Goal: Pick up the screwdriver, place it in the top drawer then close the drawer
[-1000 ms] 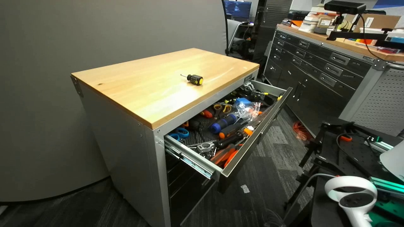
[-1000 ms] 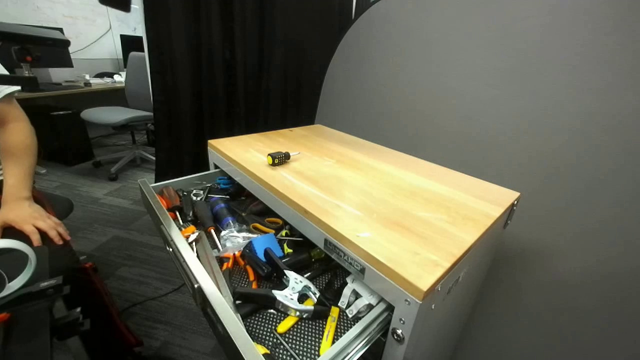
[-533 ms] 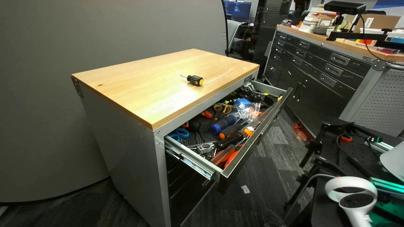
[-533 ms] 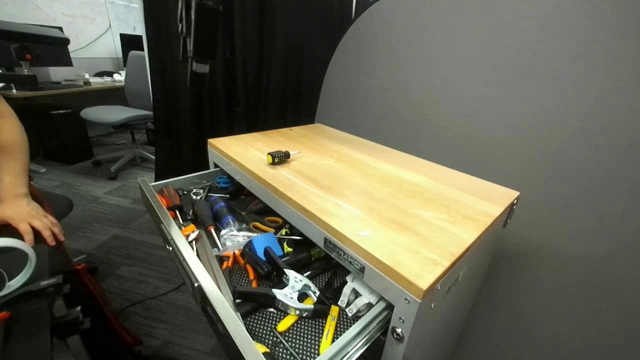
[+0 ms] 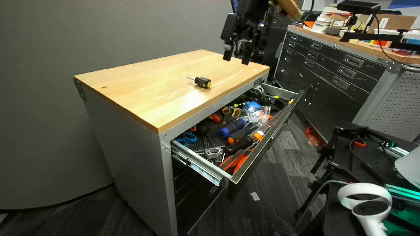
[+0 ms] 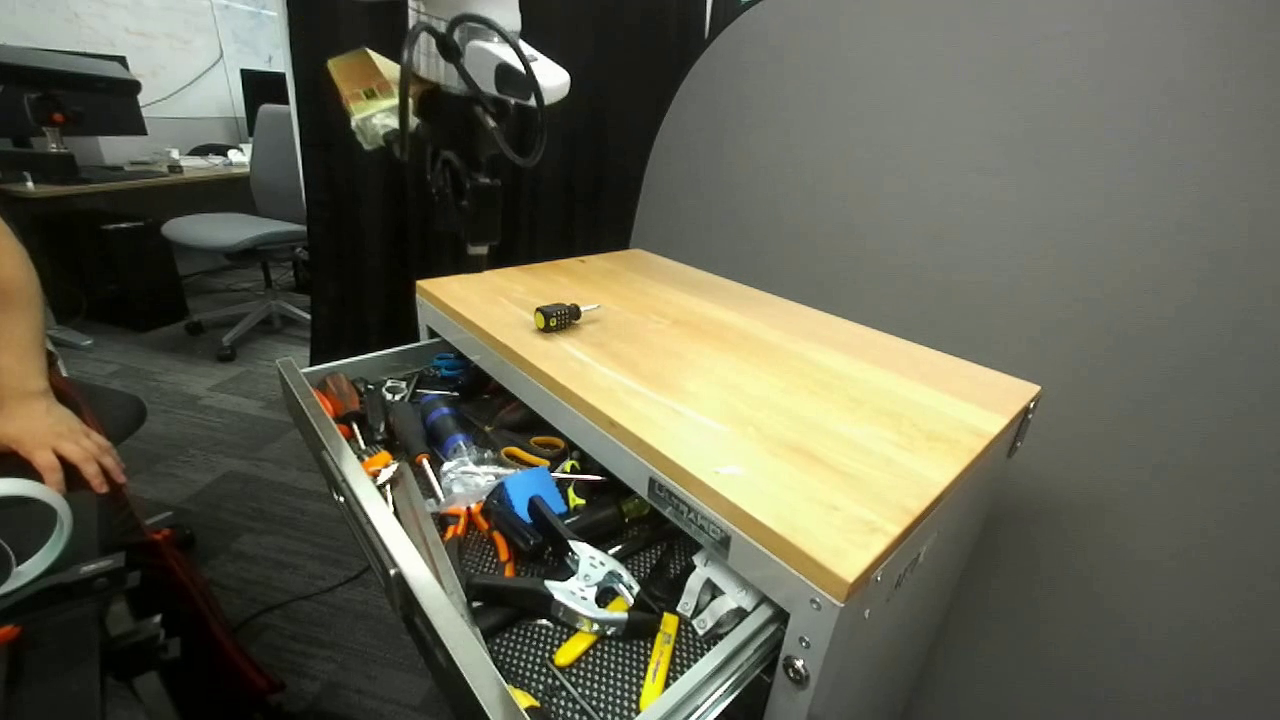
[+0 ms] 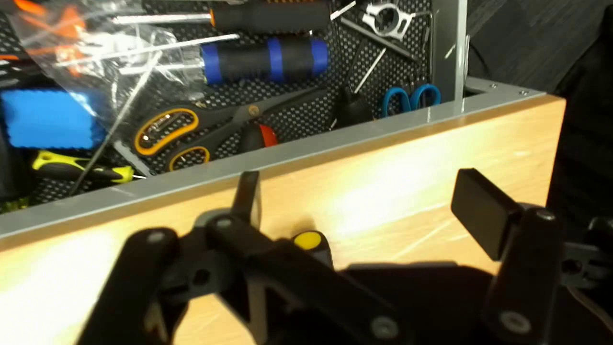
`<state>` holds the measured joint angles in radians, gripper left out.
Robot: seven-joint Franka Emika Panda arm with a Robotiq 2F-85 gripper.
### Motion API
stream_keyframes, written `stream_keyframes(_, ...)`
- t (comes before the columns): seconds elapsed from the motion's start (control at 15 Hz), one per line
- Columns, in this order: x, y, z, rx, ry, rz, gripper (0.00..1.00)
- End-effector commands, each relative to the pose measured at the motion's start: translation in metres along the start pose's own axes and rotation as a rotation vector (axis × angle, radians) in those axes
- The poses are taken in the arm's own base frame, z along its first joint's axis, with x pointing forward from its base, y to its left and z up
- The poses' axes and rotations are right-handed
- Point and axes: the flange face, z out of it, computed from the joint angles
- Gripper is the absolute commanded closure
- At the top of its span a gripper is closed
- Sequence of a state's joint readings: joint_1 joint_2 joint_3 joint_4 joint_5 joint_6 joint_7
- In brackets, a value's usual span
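Screwdriver (image 5: 202, 82): stubby, black grip dotted yellow, yellow end cap, short bright shaft. It lay on its side on the wooden top (image 5: 147, 88), near the edge over the pulled-out drawer (image 5: 266, 139), as both exterior views showed. Cap faced the drawer edge; shaft pointed inward across the wooden top.

Gripper (image 5: 236, 58) hung above the wooden top, apart from the screwdriver. Its fingers (image 7: 483, 213) stood well away from each other, bare wood showing through the gap. Against the black curtain (image 6: 610, 150) in an exterior view it was too dark to judge its height over the wooden top well.

Counts. On the wooden top: one screwdriver. Above it: one gripper, two fingers. Below its edge, in the one extended drawer: one pair of scissors (image 7: 253, 111) with yellow-orange loops, two blue finger loops (image 7: 407, 99), one blue-banded handle (image 7: 263, 60), one blue block (image 7: 50, 117), one silver spring clamp (image 6: 590, 590). Other tools lay crowded and overlapping among these.

In the way, by the wrist view: black linkage (image 7: 306, 278) crossed the screwdriver, leaving the yellow cap and a little grip in sight.

Around the wooden top: grey partition (image 5: 115, 29) on the side away from the drawer; white controller (image 5: 367, 208) and a person's hand (image 6: 58, 437) out past the drawer side, both well apart from the wooden top.
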<state>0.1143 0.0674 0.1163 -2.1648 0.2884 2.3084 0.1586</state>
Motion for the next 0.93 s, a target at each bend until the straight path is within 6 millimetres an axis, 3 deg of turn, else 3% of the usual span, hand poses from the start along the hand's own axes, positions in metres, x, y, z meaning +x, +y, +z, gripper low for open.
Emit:
stream_keyframes(0.0, 0.032, -0.021, 0.033, 0.016, 0.120, 0.022, 0.00)
stream_keyframes(0.33, 0.052, -0.027, 0.072, -0.031, 0.261, -0.010, 0.00)
stream_keyframes(0.6, 0.065, -0.023, 0.085, -0.078, 0.382, -0.025, 0.01)
stream_keyframes(0.67, 0.067, -0.020, 0.087, -0.094, 0.416, -0.031, 0.25)
stream_keyframes(0.8, 0.072, -0.013, 0.090, -0.135, 0.469, -0.039, 0.29)
stream_keyframes(0.87, 0.073, -0.009, 0.092, -0.151, 0.481, -0.032, 0.40)
